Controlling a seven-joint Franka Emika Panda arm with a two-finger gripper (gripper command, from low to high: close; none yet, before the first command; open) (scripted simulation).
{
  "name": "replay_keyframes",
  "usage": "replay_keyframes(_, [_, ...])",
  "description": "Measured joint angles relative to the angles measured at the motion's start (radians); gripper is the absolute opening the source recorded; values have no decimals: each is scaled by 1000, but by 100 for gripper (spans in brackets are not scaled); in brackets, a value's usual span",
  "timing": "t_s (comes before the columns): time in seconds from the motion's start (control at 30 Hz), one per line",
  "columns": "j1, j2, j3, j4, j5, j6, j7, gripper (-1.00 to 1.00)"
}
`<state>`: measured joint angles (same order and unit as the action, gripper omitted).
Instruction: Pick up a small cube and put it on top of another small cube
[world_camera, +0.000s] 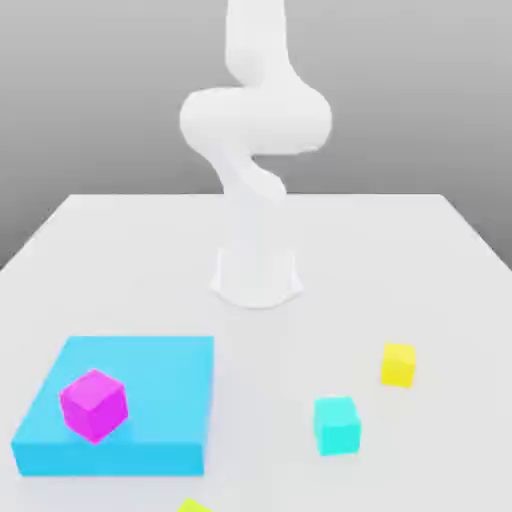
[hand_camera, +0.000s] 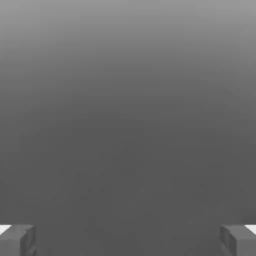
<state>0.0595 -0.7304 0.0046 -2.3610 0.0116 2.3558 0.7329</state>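
The small yellow cube (world_camera: 398, 364) rests on the white table toward the exterior view's right. A cyan cube (world_camera: 336, 425) of about the same size sits a little nearer and to its left, apart from it. In the hand view my gripper (hand_camera: 128, 240) is open: its two grey fingertips (hand_camera: 17, 240) stand far apart, with nothing but plain grey background between them. The white arm (world_camera: 255, 150) rises from its base (world_camera: 256, 275) at mid-table and runs out past the top of the exterior view.
A flat blue slab (world_camera: 165, 390) lies at the exterior view's front left with a larger magenta cube (world_camera: 94, 404) on it. A corner of a yellow-green object (world_camera: 193, 507) pokes in at the front edge. The white table (world_camera: 420, 260) spreads around the base.
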Motion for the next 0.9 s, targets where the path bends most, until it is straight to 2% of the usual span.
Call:
replay_keyframes(0.3, [246, 304, 40, -251, 44, 235, -285, 0])
replay_keyframes(0.47, [368, 489, 95, -396, 62, 376, -448, 0])
replay_keyframes(0.6, [458, 670, 160, -523, 21, 510, -555, 0])
replay_keyframes(0.67, [478, 751, 156, -537, -32, 573, -543, 0])
replay_keyframes(0.77, [528, 862, 88, -524, -104, 661, -499, 0])
replay_keyframes(0.87, [593, 971, 19, -504, -124, 750, -482, 0])
replay_keyframes(0.9, [605, 995, 6, -499, -127, 769, -480, -100])
